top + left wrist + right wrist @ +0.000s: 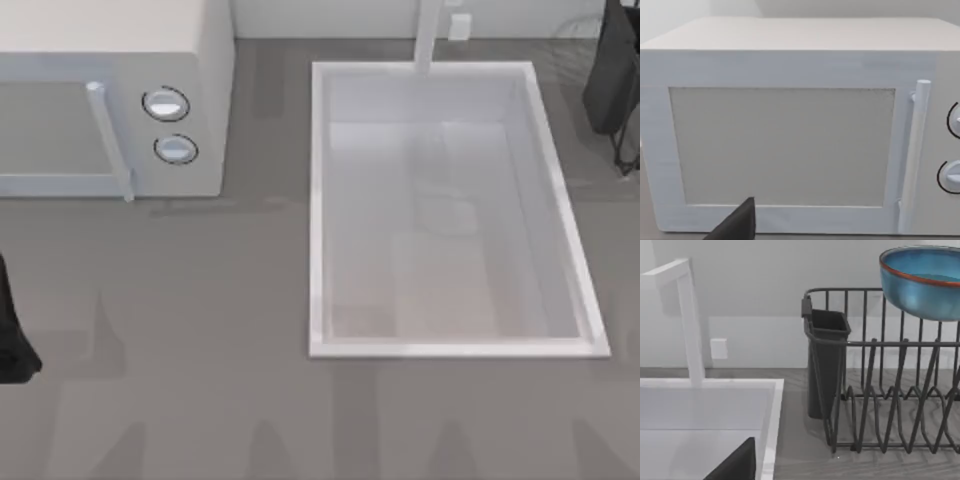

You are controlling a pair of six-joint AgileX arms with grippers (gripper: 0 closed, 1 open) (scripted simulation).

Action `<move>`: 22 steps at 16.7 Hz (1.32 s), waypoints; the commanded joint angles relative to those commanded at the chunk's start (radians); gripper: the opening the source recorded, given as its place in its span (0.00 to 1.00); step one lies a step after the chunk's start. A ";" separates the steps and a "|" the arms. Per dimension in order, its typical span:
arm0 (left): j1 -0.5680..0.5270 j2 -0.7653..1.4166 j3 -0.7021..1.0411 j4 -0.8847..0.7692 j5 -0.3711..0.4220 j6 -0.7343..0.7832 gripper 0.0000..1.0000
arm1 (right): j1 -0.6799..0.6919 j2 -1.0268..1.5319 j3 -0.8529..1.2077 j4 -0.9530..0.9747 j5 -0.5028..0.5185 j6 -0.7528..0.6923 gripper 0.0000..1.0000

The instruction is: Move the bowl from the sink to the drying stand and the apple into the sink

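The white sink (316, 200) lies right of the table's middle with nothing in its basin; part of its rim (771, 405) appears in the right wrist view. The blue bowl (922, 282) with its reddish rim sits high at the top rail of the wire drying stand (890, 390), whose wires (625, 155) peek in at the table's far right. My right arm (610, 75) hangs at the right, in front of the stand. One dark fingertip (737, 465) of its gripper shows, apart from the bowl. The apple is out of view.
A white microwave (110, 100) with two knobs stands at the back left, its door (790, 145) facing my parked left arm (12, 345) at the left edge. The faucet post (428, 35) rises behind the sink. A black cutlery holder (827, 365) hangs on the stand.
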 joint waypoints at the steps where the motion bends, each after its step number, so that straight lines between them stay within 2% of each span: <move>1: 0.000 0.000 0.000 0.000 0.000 0.000 1.00 | 0.000 0.001 0.001 -0.001 0.000 0.000 1.00; 7: 0.000 0.000 0.000 0.000 0.000 0.000 1.00 | -0.074 0.224 0.195 -0.180 0.001 -0.068 1.00; 17: 0.000 0.000 0.000 0.000 0.000 0.000 1.00 | -0.306 1.164 0.775 -0.792 0.010 -0.297 1.00; 22: 0.000 0.000 0.000 0.000 0.000 0.000 1.00 | -0.387 1.472 0.991 -1.009 0.006 -0.377 1.00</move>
